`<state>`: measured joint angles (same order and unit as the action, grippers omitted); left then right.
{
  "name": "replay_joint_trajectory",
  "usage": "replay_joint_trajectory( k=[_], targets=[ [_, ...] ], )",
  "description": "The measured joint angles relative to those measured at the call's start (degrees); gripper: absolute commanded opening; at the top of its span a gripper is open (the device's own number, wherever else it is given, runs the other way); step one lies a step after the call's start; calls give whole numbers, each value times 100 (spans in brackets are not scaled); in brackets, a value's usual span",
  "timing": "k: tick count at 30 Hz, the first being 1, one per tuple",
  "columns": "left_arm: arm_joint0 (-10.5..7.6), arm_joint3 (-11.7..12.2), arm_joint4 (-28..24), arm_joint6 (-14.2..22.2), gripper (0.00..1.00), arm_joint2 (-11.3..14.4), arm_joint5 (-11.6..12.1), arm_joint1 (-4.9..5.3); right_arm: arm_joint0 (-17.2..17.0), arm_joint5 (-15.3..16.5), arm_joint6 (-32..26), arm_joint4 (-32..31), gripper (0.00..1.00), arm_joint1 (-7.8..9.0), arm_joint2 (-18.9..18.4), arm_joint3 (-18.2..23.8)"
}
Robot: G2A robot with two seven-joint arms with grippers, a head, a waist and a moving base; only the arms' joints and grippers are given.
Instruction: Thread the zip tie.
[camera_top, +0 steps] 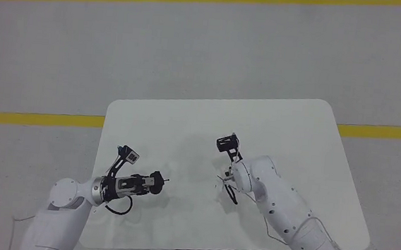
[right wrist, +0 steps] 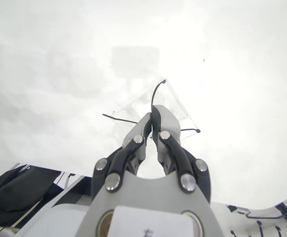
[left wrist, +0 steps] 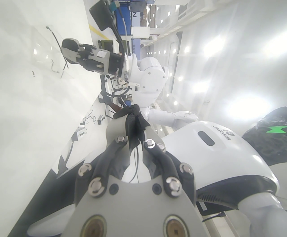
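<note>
My right gripper (right wrist: 152,121) is shut on a thin black zip tie (right wrist: 154,95), which curves away from the fingertips and ends in its small head. It hovers low over a clear plastic tray (right wrist: 179,107) near the table's middle (camera_top: 228,185). The left wrist view shows that same gripper (left wrist: 64,50) farther off, with the tie (left wrist: 53,36) sticking out. My left gripper (left wrist: 134,128) is held sideways above the table's left front (camera_top: 158,180), well apart from the right one. It is shut on a small ragged black piece (left wrist: 135,122); whether that piece is a zip tie cannot be told.
One more black zip tie lies on or beside the clear tray, its tail on one side of my right fingers and its head on the other. The white table (camera_top: 186,131) has bare surface toward its far edge and right side.
</note>
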<state>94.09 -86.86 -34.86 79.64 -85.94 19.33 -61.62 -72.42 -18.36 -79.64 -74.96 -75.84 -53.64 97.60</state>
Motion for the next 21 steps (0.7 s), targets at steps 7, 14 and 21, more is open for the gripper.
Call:
replay_joint_trajectory(
  k=[7, 14, 21],
  targets=[
    [0, 0, 0, 0, 0, 0, 0, 0, -282, 159, 0, 246, 0, 83, -381, 454],
    [0, 0, 0, 0, 0, 0, 0, 0, -745, 287, 767, 951, 0, 128, -905, 1127],
    [0, 0, 0, 0, 0, 0, 0, 0, -1178, 542, 1551, 1459, 0, 164, -1230, 1482]
  ],
)
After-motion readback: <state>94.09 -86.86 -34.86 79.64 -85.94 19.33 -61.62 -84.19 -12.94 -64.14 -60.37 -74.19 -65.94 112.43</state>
